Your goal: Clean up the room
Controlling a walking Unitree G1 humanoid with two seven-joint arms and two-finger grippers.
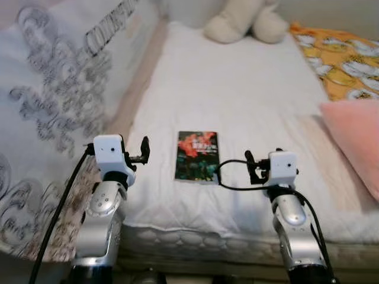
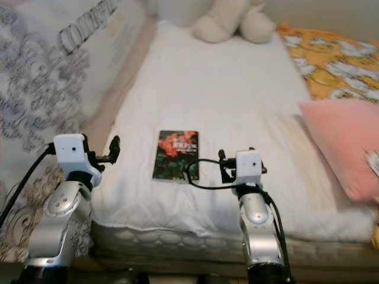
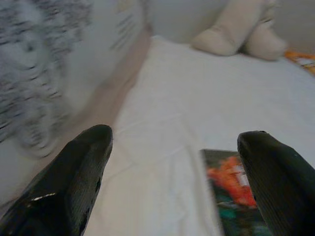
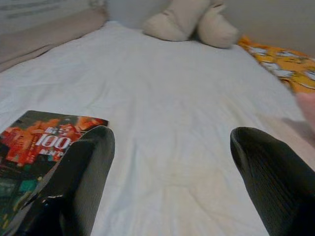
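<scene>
A thin book [image 1: 197, 156] is seen flat on the bed [image 1: 237, 89], between left gripper [image 1: 144, 151] and right gripper [image 1: 249, 165], both with spread fingers. It is judged light, fairly stiff; its 6 o'clock edge is best pinched.

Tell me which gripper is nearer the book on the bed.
Right, though narrowly. The right gripper hovers open just off the book's right edge; the left gripper hovers open a bit farther off its left edge.

White sheet [image 1: 237, 83], pink pillow [image 1: 355, 136], orange blanket [image 1: 343, 59]
</scene>
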